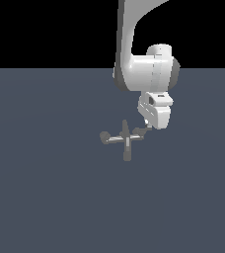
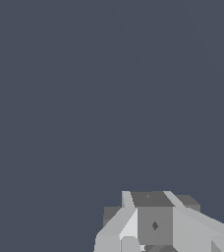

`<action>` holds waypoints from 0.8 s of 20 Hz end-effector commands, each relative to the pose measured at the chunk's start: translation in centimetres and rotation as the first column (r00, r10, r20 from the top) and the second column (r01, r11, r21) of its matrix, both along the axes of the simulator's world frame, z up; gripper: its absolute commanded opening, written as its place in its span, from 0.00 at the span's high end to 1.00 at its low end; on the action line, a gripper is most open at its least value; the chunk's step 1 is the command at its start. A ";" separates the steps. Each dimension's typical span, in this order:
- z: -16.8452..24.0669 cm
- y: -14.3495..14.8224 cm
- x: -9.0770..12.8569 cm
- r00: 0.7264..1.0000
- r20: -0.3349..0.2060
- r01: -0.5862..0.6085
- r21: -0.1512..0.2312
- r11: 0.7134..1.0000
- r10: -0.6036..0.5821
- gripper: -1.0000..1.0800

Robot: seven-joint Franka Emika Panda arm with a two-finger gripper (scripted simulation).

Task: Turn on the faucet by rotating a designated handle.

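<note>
The faucet (image 1: 126, 139) is a small dark grey cross on the floor, with an upright central post. Its tube spout (image 1: 128, 150) with a pale stripe points toward the front of the exterior view. A side arm with a rounded knob (image 1: 105, 137) points to the exterior view's left. The handle (image 1: 140, 133), a short arm with a thin flat tab, points to the exterior view's right. My gripper (image 1: 147, 126) hangs right at the handle's outer end, and I cannot tell whether it touches. In the wrist view the fingers (image 2: 128, 226) sit together with no gap. The faucet is hidden there.
The white arm (image 1: 146, 69) comes down from the top of the exterior view, behind and to the right of the faucet. The flat blue-grey floor (image 1: 45, 197) stretches all around.
</note>
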State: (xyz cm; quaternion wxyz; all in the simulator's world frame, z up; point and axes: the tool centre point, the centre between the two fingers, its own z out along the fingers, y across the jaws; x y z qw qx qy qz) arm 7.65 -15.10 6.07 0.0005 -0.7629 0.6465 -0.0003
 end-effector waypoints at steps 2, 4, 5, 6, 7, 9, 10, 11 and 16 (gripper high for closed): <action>0.0 -0.1 -0.6 1.000 0.000 0.000 0.000 1.000 0.000 1.00; 0.0 -0.2 -1.2 1.000 0.000 0.000 0.000 1.000 0.000 1.00; 0.0 -0.3 -1.5 1.000 0.000 0.000 0.000 1.000 0.000 1.00; 0.0 -0.4 -1.8 1.000 -0.001 0.001 0.000 1.000 -0.001 1.00; 0.0 -0.4 -2.1 1.000 -0.001 0.001 0.000 1.000 -0.001 1.00; 0.0 -0.5 -2.7 1.000 -0.001 0.001 0.000 1.000 -0.001 1.00; 0.0 -0.6 -3.0 1.000 -0.001 0.001 0.000 1.000 -0.001 1.00; 0.0 -0.7 -3.3 1.000 -0.001 0.001 0.000 1.000 -0.001 1.00; 0.0 -0.6 -3.2 1.000 0.015 -0.001 -0.004 1.000 0.001 1.00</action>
